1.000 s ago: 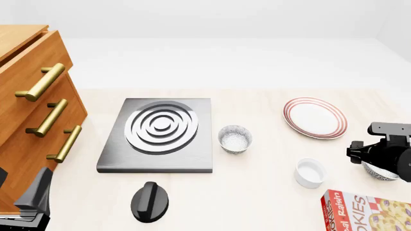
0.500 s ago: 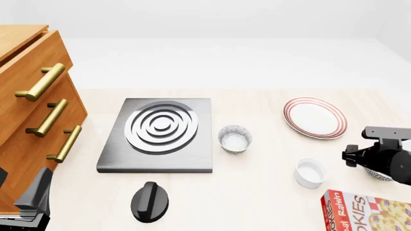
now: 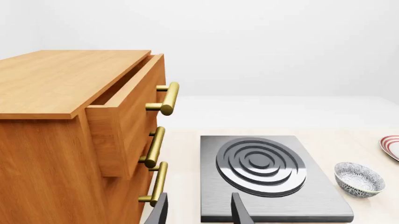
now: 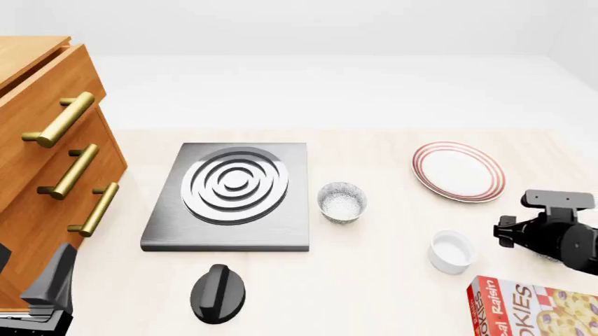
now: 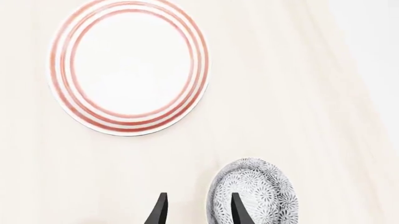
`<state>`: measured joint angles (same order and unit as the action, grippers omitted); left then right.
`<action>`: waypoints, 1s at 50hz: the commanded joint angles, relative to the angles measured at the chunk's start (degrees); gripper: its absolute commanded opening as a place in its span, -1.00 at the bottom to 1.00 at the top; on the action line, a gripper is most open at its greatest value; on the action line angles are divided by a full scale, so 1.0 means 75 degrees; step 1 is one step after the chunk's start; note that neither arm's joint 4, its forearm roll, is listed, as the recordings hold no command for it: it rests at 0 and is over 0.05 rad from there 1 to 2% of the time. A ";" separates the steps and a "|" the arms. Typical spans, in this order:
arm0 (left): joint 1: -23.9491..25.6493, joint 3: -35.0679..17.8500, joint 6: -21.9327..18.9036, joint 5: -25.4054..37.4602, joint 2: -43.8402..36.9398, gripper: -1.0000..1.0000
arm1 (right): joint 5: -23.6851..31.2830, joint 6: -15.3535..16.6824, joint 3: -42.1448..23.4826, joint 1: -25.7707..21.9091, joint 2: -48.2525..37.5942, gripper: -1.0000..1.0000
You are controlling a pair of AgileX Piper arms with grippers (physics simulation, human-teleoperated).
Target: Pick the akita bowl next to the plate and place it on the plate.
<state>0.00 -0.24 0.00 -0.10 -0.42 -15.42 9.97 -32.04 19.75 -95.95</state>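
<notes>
Bench [image 4: 393, 294]: pale wood, wide. Drawer chest [image 4: 42, 154] at far left, top drawer pulled out a little, brass handles. Grey stove plate [image 4: 229, 199] left of centre, black knob [image 4: 218, 292] on the near side of it.

Plate [image 4: 458, 171], red-ringed, right of centre and toward the far side, lying flat, nothing on it. Cookie box [image 4: 533, 308] at the near right corner, cut off by the frame edge.

Right arm [image 4: 561, 234] low over the bench at the right edge, on the near side of the plate. It hides the akita bowl in the front view. In the right wrist view the akita bowl [image 5: 255, 193] sits on the bench, near the plate but apart from it. Right fingers [image 5: 236, 210] parted a little; one tip over the bowl's rim, the other outside it. No grip. Only the tips show.

Second speckled bowl [image 4: 342, 201] just right of the stove plate. White cup [image 4: 452, 250] left of the right arm.

Left fingers [image 3: 239, 212] slightly apart, empty, at the near left by the chest.
</notes>
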 commanded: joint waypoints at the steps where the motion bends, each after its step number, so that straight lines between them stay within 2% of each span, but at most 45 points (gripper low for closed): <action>1: 0.0000 0.0000 0.0000 0.0000 0.0000 1.00 | -0.0072 0.0010 -0.0034 -0.0001 -0.0146 1.00; 12: 0.0000 0.0000 0.0000 0.0000 0.0000 1.00 | -0.0282 -0.0035 0.0006 -0.0024 -0.0373 1.00; 13: 0.0000 0.0000 0.0000 0.0000 0.0000 1.00 | 0.0043 -0.0040 -0.0083 -0.0022 -0.0137 1.00; 14: 0.0000 0.0000 0.0000 0.0000 0.0000 1.00 | -0.0195 -0.0031 -0.0023 -0.0012 -0.0316 1.00; 19: 0.0000 0.0000 0.0000 0.0000 0.0000 1.00 | -0.0259 -0.0032 0.0004 -0.0015 -0.0361 1.00; 21: 0.0000 0.0000 0.0000 0.0000 0.0000 1.00 | 0.0059 -0.0019 -0.0095 -0.0005 -0.0139 1.00; 23: 0.0000 0.0000 0.0000 0.0000 0.0000 1.00 | -0.0262 -0.0030 0.0031 -0.0033 -0.0359 1.00; 26: 0.0000 0.0000 0.0000 0.0000 0.0000 1.00 | -0.0299 -0.0024 0.0048 -0.0040 -0.0389 1.00; 27: 0.0000 0.0000 0.0000 0.0000 0.0000 1.00 | -0.0260 -0.0023 0.0030 -0.0027 -0.0348 -1.00; 31: 0.0000 0.0000 0.0000 0.0000 0.0000 1.00 | -0.0275 -0.0017 0.0056 -0.0052 -0.0329 -1.00; 34: 0.0000 0.0000 0.0000 0.0000 0.0000 1.00 | 0.0040 -0.0019 -0.0001 -0.0079 -0.0070 -1.00; 36: 0.0000 0.0000 0.0000 0.0000 0.0000 1.00 | -0.0175 -0.0033 0.0065 -0.0092 -0.0204 -1.00; 38: 0.0000 0.0000 0.0000 0.0000 0.0000 1.00 | 0.0163 -0.0371 0.0044 -0.0249 0.0177 -1.00; 43: 0.0000 0.0000 0.0000 0.0000 0.0000 1.00 | -0.0139 0.0160 0.0077 -0.0029 -0.0131 -1.00; 45: 0.0000 0.0000 0.0000 0.0000 0.0000 1.00 | -0.0079 0.0050 0.0095 -0.0093 -0.0029 -1.00; 50: 0.0000 0.0000 0.0000 0.0000 0.0000 1.00 | 0.0120 0.0170 0.0039 -0.0059 0.0214 -1.00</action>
<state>0.00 -0.24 0.00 -0.10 -0.42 -15.75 10.86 -31.77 19.36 -95.89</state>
